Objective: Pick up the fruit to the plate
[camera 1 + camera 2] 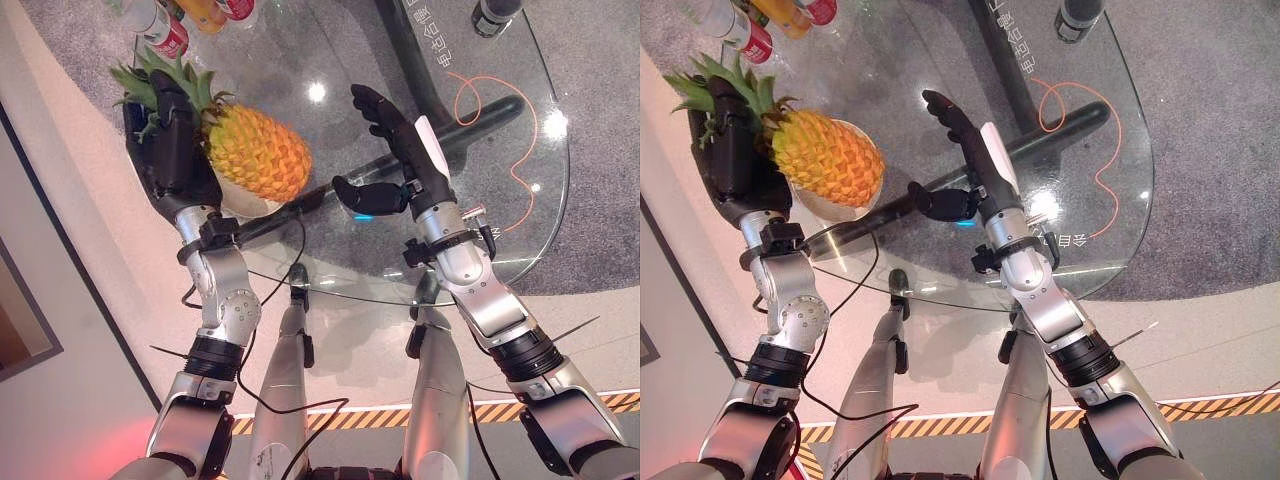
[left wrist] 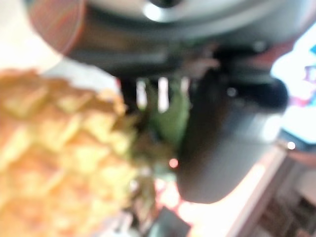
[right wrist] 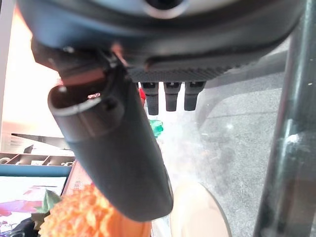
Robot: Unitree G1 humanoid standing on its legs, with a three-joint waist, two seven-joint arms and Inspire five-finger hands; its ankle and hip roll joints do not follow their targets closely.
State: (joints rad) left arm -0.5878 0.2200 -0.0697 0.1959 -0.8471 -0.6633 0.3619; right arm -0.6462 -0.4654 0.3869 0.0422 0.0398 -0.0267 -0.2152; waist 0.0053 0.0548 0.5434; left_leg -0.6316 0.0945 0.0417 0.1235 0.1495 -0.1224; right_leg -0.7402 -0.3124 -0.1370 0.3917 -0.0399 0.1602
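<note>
Right hand (image 1: 400, 150) hovers above the glass worktop (image 1: 480, 215), fingers straight and spread, thumb standing out to the side toward the fruit; it holds nothing and sits apart from the pineapple (image 1: 255, 150). Left hand (image 1: 175, 150) lies against the pineapple's leafy end, fingers closed around the crown, gripping it. Pineapple hangs in the air over a white plate (image 1: 250, 207), body tilted, crown pointing toward the worktop's left edge. An orange cord (image 1: 490, 150) loops under the glass. Farther off, bottles (image 1: 190, 20) stand at the far left corner.
</note>
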